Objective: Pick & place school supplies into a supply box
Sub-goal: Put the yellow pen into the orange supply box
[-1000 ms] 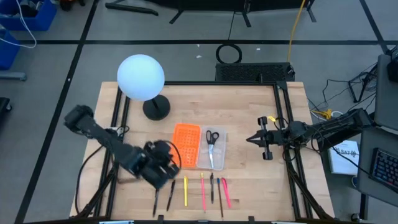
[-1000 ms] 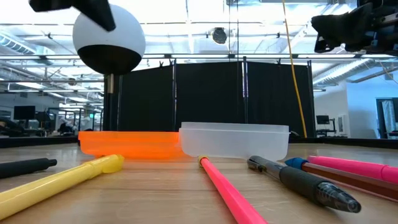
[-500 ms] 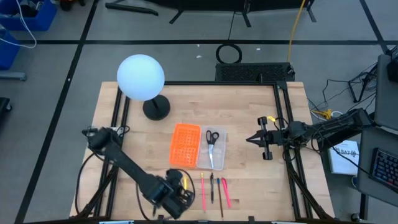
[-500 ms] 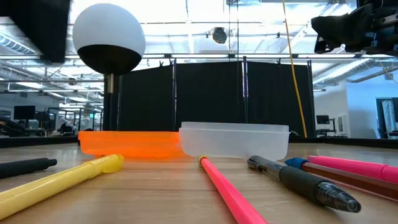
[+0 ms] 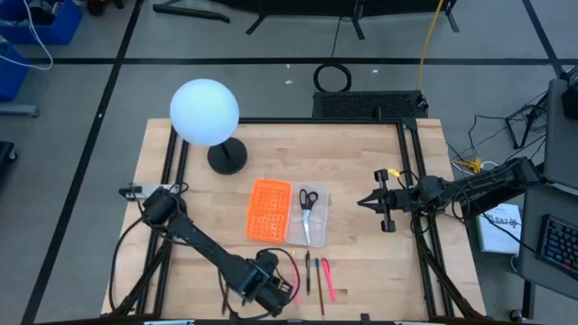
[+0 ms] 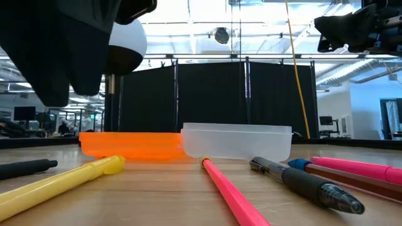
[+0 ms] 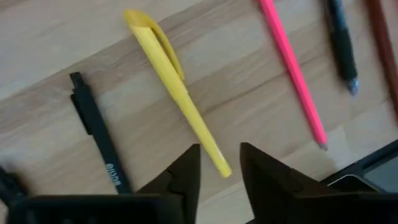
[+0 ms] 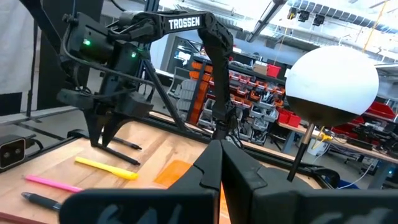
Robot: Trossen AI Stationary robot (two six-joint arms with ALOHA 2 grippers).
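Pens and pencils lie in a loose row on the wooden worktop (image 5: 361, 162) near its front edge, just in front of the supply box (image 5: 289, 215), whose orange perforated half and clear tray half sit side by side with the scissors (image 5: 308, 204) already in the tray. The left hand (image 7: 219, 163) hangs low over the yellow pen (image 7: 175, 88), its fingers parted with the pen's tip showing in the gap between them, gripping nothing; a black pen (image 7: 98, 133) lies just beside on one side and a pink pencil (image 7: 292, 70) on the other. The right hand (image 5: 365, 202) waits well off to the side above the worktop, closed and empty. As I judge it, the risk is a grasp at the very end of the pen: caught there, the smooth, round plastic barrel could pivot, roll or squirt out of the fingers, and a skewed descent could knock the black pen. The pens are thin, slick and cylindrical, so they offer little to pinch; the box is rigid moulded plastic with low walls. A white globe lamp (image 5: 206, 112) stands behind.
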